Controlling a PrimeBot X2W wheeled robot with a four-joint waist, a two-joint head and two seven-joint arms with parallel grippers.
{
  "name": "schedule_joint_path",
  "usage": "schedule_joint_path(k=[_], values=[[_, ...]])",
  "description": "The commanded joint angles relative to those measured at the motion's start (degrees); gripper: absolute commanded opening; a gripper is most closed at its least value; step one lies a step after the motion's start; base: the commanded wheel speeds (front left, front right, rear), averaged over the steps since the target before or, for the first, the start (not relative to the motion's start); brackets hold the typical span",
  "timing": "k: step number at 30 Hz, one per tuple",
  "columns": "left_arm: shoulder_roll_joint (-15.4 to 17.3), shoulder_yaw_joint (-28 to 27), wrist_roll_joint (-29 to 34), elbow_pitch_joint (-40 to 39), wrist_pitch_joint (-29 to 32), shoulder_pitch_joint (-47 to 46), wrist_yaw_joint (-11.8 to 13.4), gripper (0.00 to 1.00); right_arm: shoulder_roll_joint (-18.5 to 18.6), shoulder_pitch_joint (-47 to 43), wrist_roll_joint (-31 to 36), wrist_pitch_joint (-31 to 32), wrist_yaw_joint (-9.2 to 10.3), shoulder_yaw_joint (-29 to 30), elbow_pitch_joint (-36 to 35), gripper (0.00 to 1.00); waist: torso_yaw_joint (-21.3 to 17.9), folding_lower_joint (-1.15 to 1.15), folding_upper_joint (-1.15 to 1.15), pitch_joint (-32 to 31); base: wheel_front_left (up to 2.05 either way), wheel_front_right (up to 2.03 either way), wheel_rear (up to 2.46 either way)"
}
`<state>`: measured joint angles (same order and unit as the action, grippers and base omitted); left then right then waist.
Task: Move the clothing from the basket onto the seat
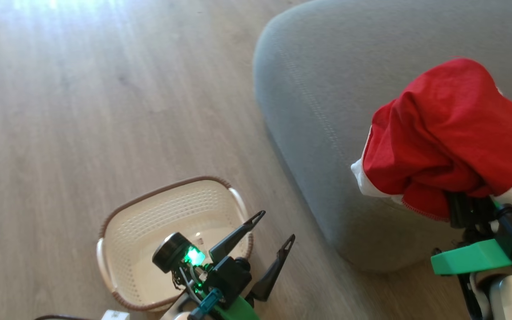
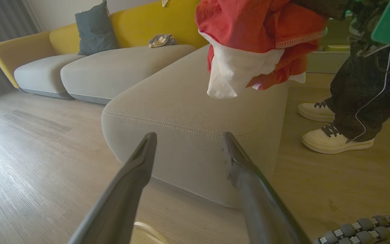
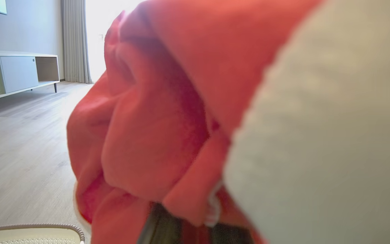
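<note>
Clothing (image 1: 451, 133) drapes the right claw (image 1: 467, 206) grasping it above the seat (image 1: 327, 111), while the left claw (image 1: 275, 226) gapes over the basket (image 1: 149, 213).

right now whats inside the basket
No clothing shows inside the basket: just bare perforated walls and floor. The open left gripper covers the near right part, so that is hidden. The red shirt hangs from the shut right gripper above the seat.

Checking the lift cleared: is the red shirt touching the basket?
Apart. The head view shows the shirt bunched over the seat, while the basket stands on the floor to its left, bare floor between them.
</note>
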<state>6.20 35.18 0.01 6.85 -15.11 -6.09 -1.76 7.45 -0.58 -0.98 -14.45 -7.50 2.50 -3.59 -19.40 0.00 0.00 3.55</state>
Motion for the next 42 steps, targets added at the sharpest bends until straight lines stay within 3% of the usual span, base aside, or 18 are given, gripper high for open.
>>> schedule_joint_path(k=[1, 12, 19, 34, 42], values=[[0.5, -1.4, 0.2, -2.0, 0.1, -2.6, 0.4, 1.0, 0.1, 2.6, 0.4, -0.5, 0.01, -0.8, -2.6, 0.0, -2.4, 0.0, 0.0, 0.6, 0.0, 0.0, 0.0], [0.8, 0.7, 0.2, -2.3, 0.1, -2.8, 0.5, 1.0, -0.6, 2.3, 0.3, -0.5, 0.01, 0.1, -3.0, 0.0, -7.9, 0.0, 0.0, 1.7, 0.0, 0.0, 0.0], [0.5, 2.0, 0.1, -2.2, 0.1, -3.3, 0.3, 1.0, -1.0, 2.2, 0.2, -0.5, 0.01, 0.5, -3.3, 0.0, -9.0, 0.0, 0.0, 2.5, 0.0, 0.0, 0.0], [0.3, 2.0, -0.6, -2.2, 0.1, -3.4, 0.9, 1.0, -1.8, 3.1, -1.0, -0.5, 0.01, 3.4, -3.6, 0.0, -8.3, 0.0, 0.0, 3.6, 0.0, 0.0, 0.0], [3.0, 2.6, 0.5, -3.0, 0.1, -4.8, -0.4, 1.0, 0.6, 10.7, -2.5, -0.5, 0.01, 7.7, -4.8, 0.0, -6.6, 0.0, 0.0, 10.4, 0.0, 0.0, 0.0]])
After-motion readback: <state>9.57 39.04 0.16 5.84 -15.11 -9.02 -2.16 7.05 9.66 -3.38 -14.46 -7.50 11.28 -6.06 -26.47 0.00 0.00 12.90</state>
